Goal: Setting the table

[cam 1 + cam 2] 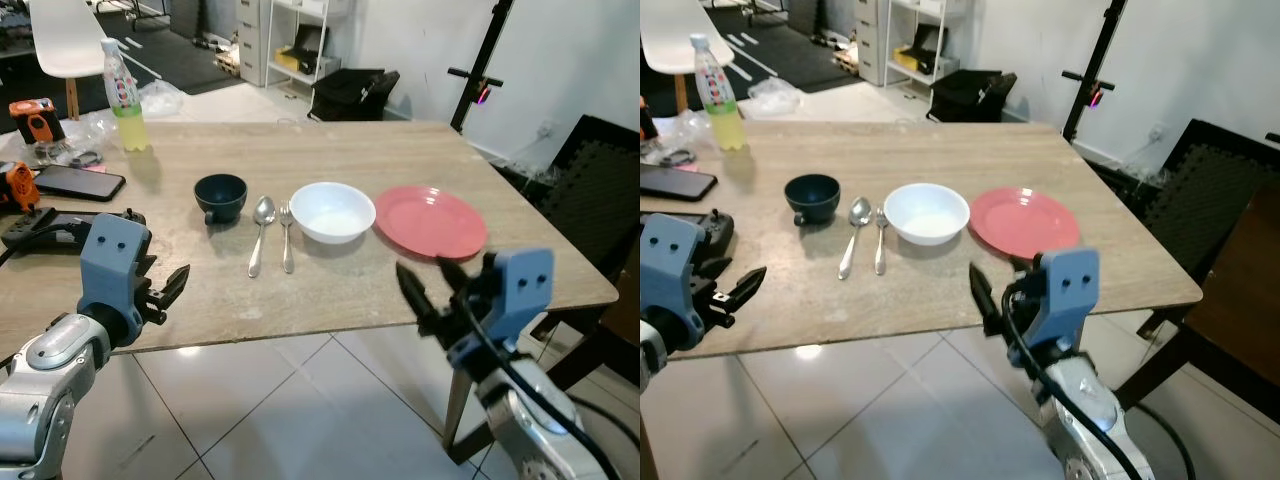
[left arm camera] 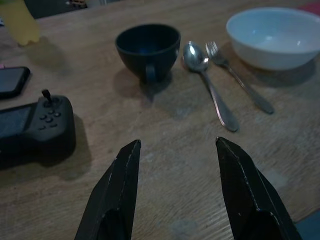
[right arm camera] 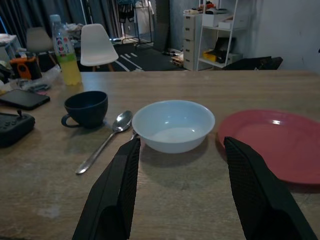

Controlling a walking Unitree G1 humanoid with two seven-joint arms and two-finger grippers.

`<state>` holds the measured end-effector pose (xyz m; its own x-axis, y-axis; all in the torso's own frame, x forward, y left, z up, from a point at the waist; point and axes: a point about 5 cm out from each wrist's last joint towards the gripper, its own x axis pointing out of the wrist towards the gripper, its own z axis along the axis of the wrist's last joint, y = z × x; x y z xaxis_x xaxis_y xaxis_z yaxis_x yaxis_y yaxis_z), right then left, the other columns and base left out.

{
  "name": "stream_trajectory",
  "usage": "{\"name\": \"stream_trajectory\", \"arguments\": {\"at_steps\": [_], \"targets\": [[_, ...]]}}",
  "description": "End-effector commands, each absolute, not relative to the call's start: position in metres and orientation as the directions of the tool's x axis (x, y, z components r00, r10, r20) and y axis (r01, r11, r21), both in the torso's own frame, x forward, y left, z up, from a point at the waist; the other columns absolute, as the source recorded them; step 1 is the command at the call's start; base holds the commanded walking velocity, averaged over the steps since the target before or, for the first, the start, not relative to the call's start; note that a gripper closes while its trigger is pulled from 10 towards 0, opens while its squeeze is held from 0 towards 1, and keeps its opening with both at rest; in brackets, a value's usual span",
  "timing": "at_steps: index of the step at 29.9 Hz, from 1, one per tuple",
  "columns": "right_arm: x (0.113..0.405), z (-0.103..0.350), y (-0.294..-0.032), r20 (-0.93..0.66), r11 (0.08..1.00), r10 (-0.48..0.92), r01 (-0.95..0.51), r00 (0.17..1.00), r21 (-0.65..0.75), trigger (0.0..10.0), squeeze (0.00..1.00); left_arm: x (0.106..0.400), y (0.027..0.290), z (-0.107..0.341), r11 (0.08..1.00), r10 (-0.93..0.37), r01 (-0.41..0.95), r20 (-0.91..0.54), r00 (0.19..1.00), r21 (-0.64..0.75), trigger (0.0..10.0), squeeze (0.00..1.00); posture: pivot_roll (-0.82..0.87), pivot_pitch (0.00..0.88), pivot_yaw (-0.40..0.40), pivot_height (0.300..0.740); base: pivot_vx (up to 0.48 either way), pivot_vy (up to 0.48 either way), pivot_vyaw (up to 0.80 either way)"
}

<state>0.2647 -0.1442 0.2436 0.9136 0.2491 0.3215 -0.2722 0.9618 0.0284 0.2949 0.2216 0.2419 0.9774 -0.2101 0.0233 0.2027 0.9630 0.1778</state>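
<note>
On the wooden table (image 1: 330,290), ref = white bowl (image 1: 332,211): 1 red plate (image 1: 430,221) just to its right, 1 fork (image 1: 286,238) & 1 spoon (image 1: 260,232) just left, 1 dark blue cup (image 1: 220,197) further left. 1 bottle (image 1: 125,97) far left-back. Left gripper (image 1: 165,290) & right gripper (image 1: 428,285) at near table edge, both w/ fingers spread, holding nothing.

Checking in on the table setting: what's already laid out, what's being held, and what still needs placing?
Nothing is in hand: the left tool and right tool hover open at the table's near edge. The dark cup, spoon, fork, white bowl and red plate sit in one row. Left to do, probably: arranging them as a place setting, perhaps bowl onto plate with cutlery beside it.
</note>
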Motion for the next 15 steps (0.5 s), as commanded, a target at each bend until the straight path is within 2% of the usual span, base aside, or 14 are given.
{"name": "stream_trajectory", "arguments": {"at_steps": [1, 8, 11, 15], "targets": [[0.263, 0.240, -0.147, 0.303, 0.966, 0.231, -0.254, 0.925, 0.038, 10.0, 0.00, 0.292, 0.218, 0.235, 0.962, -0.219, 0.217, -0.010, 0.976, 0.166, 10.0, 0.00, 0.11, 0.044, 0.004, 0.740, 0.000, 0.000, 0.00], [0.260, 0.222, -0.140, 0.249, 0.967, 0.217, -0.243, 0.944, 0.078, 10.0, 0.00, 0.292, 0.212, 0.225, 0.977, -0.177, 0.177, -0.008, 0.984, 0.118, 10.0, 0.00, 0.10, 0.037, -0.003, 0.740, 0.000, 0.000, 0.00], [0.265, 0.215, -0.138, 0.236, 0.973, 0.189, -0.214, 0.953, 0.087, 10.0, 0.00, 0.298, 0.210, 0.217, 0.983, -0.116, 0.121, -0.043, 0.992, 0.137, 10.0, 0.00, 0.10, 0.033, -0.020, 0.740, 0.000, 0.000, 0.00], [0.272, 0.214, -0.141, 0.239, 0.981, 0.129, -0.159, 0.963, 0.111, 10.0, 0.00, 0.299, 0.202, 0.222, 0.985, -0.131, 0.130, -0.003, 0.991, 0.109, 10.0, 0.00, 0.11, 0.028, -0.034, 0.740, 0.000, 0.000, 0.00]]}}
